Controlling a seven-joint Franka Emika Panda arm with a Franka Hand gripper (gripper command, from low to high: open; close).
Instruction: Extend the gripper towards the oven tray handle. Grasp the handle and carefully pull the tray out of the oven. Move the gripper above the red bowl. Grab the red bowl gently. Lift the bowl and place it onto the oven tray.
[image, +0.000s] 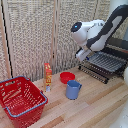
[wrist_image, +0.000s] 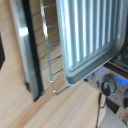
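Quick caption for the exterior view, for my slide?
Gripper at the pulled-out tray; red bowl waits on the table.

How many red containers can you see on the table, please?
2: the red basket at the exterior view's left, and the red bowl behind the blue cup. None looks hidden.

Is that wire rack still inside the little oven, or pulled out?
Pulled out. The tray juts forward from the oven over the table, its bars exposed beside the pincer.
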